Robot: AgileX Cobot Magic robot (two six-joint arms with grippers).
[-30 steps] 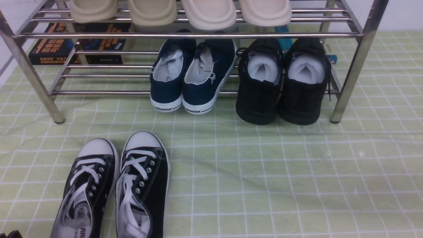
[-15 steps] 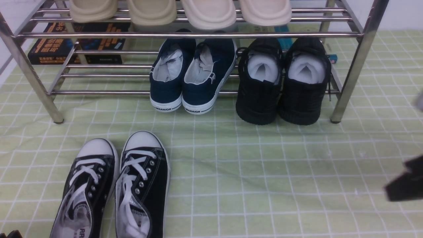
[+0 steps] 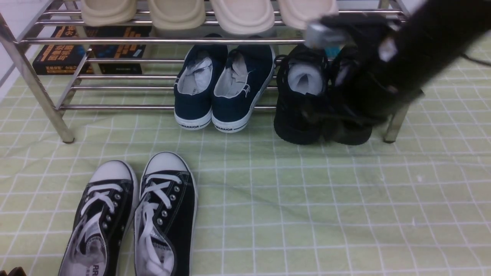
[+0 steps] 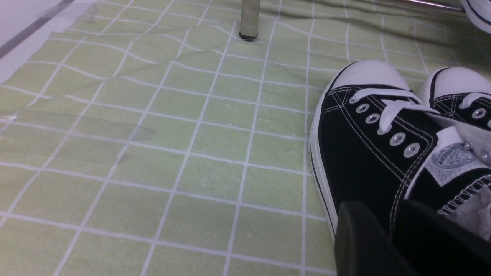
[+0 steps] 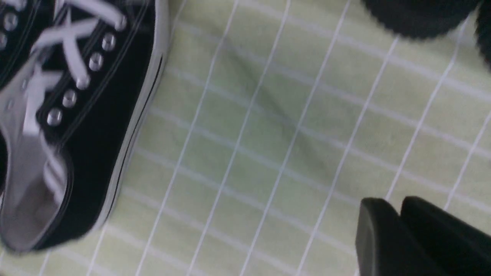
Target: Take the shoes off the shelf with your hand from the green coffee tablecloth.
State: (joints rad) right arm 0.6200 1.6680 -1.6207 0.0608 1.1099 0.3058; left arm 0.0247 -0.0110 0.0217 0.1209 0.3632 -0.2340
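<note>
Item: pair of all-black knit sneakers with white paper stuffing (image 3: pixel 299 115) — set side by side, heels toward the robot, on the lower tier at the right end of the low two-tier rack of shiny steel tubes (image 3: pixel 153 40), which stands on the pale green white-checked tablecloth (image 3: pixel 326 199) covering the table. Neighbours: navy white-soled canvas pair (image 3: pixel 224 96) just beside them on the same tier; beige slippers (image 3: pixel 241 15) on the upper tier; black canvas pair with white toe caps and laces (image 3: pixel 134 214) off the rack, on the cloth at front left. Right arm (image 3: pixel 387 76): a blurred dark mass across the right-hand sneaker, hiding most of it; contact cannot be told. Right hand (image 5: pixel 401 218): black pads drawn together, nothing between them. Left hand (image 4: pixel 391 230): likewise narrow and empty, low beside the canvas pair. Step, as judged: the approach to the sneakers — no grasp made. The next move calls for parting the pads, seating them on a heel collar beneath the upper bars, then drawing the shoe outward.
</note>
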